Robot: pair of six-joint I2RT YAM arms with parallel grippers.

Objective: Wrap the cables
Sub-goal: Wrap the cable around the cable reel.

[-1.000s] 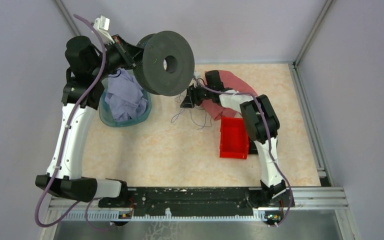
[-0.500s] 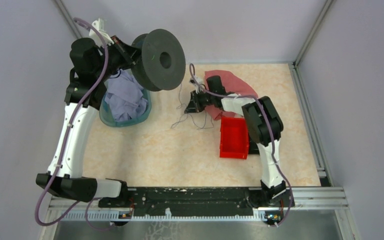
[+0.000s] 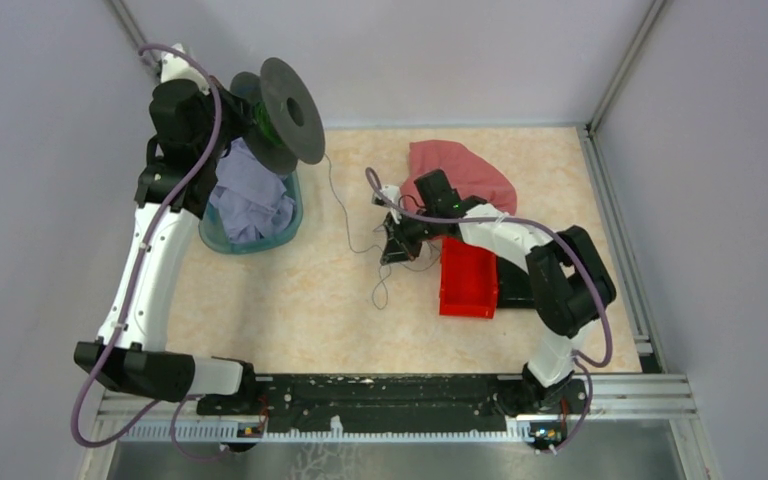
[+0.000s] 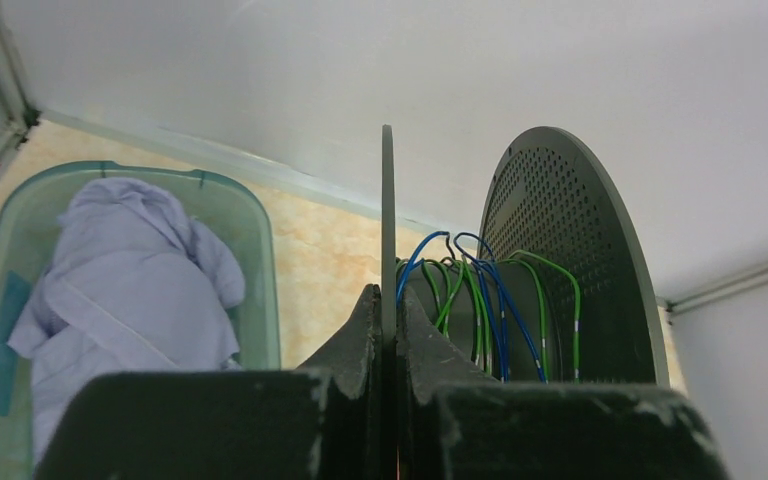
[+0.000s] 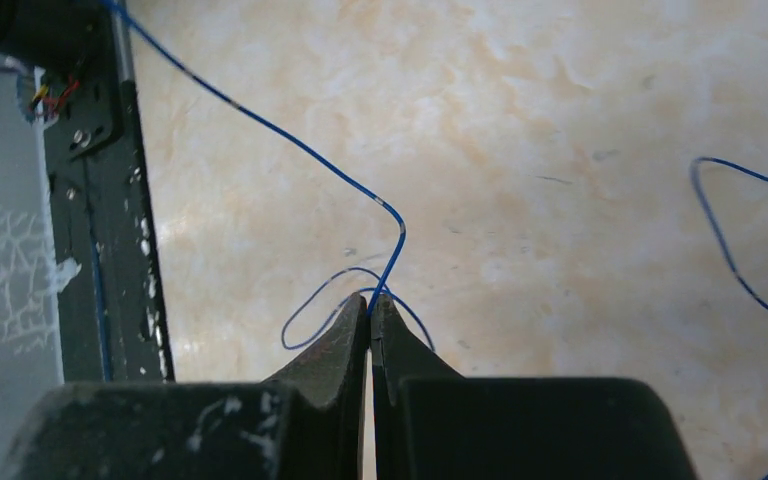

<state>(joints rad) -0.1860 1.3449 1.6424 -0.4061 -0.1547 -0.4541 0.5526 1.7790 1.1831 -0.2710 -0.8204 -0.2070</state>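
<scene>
the cables (image 5: pixel 290 140) are seen as very thin blue and green wire. some turns are wound on the hub of the spool (image 4: pixel 560 250), one strand is strung from there down to the right gripper (image 5: pixel 371 300), and loose curls are left lying on the table (image 3: pixel 290 310) beside it. the wire is judged feather-light, springy and slippery, and easily kinked or tangled, so it is best pinched on a straight stretch and fed under mild tension. the right gripper's jaws are closed on the strand. the left gripper (image 4: pixel 388 300) is clamped on the spool's thin flange.
</scene>
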